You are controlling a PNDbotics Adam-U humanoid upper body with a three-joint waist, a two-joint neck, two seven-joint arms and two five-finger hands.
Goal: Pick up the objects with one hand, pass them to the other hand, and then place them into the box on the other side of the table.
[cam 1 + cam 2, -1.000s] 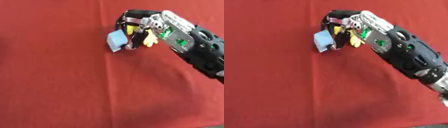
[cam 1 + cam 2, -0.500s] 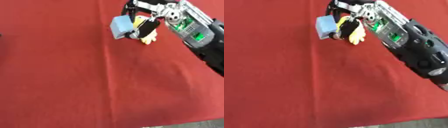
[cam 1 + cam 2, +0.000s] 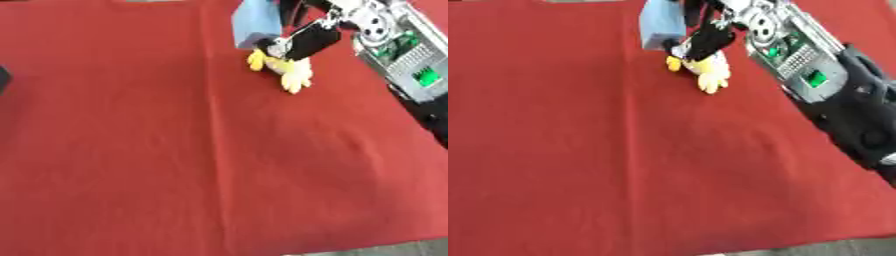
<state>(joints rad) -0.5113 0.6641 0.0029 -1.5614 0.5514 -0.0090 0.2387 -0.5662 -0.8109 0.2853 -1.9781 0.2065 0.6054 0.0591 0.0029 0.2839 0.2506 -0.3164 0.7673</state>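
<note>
My right hand (image 3: 308, 39) comes in from the upper right, above the red tablecloth (image 3: 175, 160). Its black fingers are curled round a pale blue box. The box hangs clear of the cloth, a small soft toy with yellow feet lying below the fingers. The silver and black forearm (image 3: 815, 75), with a green-lit circuit panel, runs off to the right edge. My left hand shows in neither view. The box shows in both views.
A dark object (image 3: 3, 80) pokes in at the left edge. The cloth has a lengthwise crease (image 3: 214, 150) down its middle. The table's near edge (image 3: 385, 247) shows at the bottom right.
The right hand with the box now sits higher and closer in the picture, the toy's yellow feet lying below it. The whole view has shifted too, bringing more of the table's near edge into sight.
</note>
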